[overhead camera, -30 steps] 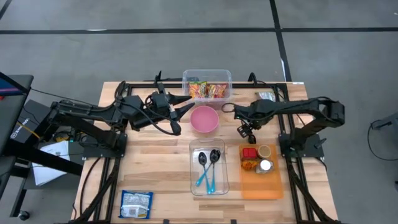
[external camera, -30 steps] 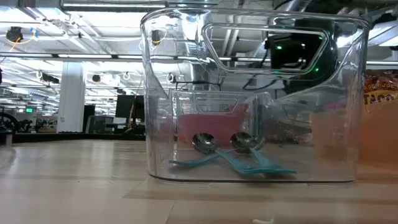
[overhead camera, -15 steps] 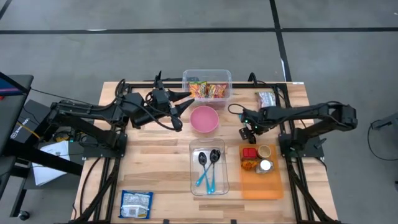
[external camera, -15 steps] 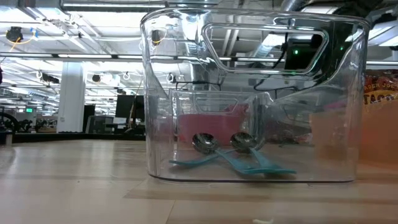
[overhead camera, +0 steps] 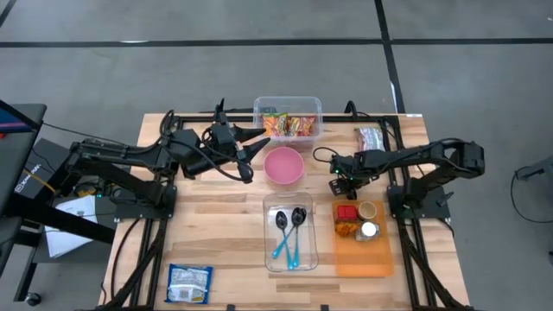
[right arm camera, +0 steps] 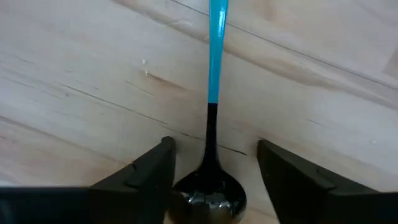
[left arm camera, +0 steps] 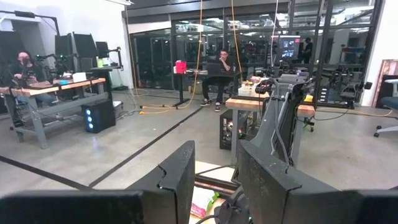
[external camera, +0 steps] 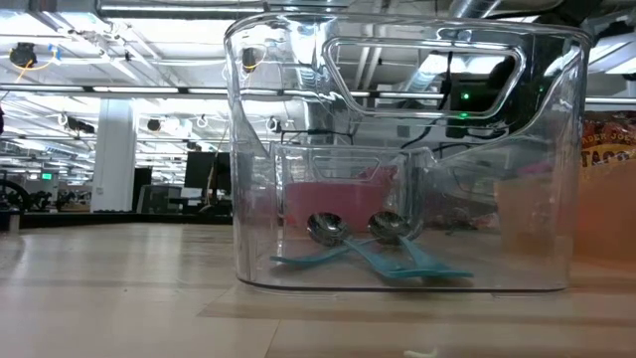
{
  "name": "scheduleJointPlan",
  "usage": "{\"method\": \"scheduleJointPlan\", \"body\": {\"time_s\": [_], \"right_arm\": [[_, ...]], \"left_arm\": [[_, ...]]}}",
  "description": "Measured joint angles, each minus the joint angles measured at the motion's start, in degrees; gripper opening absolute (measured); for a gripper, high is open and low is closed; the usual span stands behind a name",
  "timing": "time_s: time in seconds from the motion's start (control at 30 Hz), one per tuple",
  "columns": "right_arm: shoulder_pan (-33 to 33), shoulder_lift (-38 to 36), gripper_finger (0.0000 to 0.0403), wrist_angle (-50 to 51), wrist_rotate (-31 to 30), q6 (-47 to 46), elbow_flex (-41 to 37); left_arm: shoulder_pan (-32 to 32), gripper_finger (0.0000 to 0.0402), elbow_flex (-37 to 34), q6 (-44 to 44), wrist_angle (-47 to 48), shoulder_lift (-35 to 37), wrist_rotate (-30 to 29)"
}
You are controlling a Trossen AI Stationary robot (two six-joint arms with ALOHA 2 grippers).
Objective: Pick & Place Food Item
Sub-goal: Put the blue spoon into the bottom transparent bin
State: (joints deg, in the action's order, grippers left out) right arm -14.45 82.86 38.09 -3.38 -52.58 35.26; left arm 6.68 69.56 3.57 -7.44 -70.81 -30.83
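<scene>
1. High view: the right gripper [overhead camera: 339,169] hangs low over bare table [overhead camera: 216,216], at 3 o'clock from the pink bowl [overhead camera: 283,166]. A food packet [overhead camera: 370,136] lies at 1 o'clock from it. The left gripper [overhead camera: 253,145] waits with the snack bin [overhead camera: 288,125] at 2 o'clock.
2. Low view: I see the clear tray [external camera: 397,268] holding two spoons [external camera: 358,239]. Neither gripper shows plainly.
3. Left wrist view: its fingers [left arm camera: 177,180] stand slightly apart and empty.
4. Right wrist view: a blue-handled spoon [right arm camera: 216,56] lies on the wood, bowl centred between my parted fingers [right arm camera: 155,168], handle running straight ahead. The jaws straddle it and probably don't yet touch. So the right arm is lined up on cutlery, not food.
</scene>
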Motion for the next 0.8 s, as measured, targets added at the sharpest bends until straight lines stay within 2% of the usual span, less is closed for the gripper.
{"method": "scheduleJointPlan", "body": {"time_s": [0.37,0.8], "right_arm": [[0.24,-2.59,0.0077,0.43,-0.16,-1.48,-0.3],[1.95,-2.68,0.0008,-0.88,-0.87,-1.09,-0.3]], "left_arm": [[0.0,0.0113,0.0,0.35,0.0,0.0,-0.02],[0.0,0.0113,0.0,0.02,0.0,-0.01,-0.02]]}}
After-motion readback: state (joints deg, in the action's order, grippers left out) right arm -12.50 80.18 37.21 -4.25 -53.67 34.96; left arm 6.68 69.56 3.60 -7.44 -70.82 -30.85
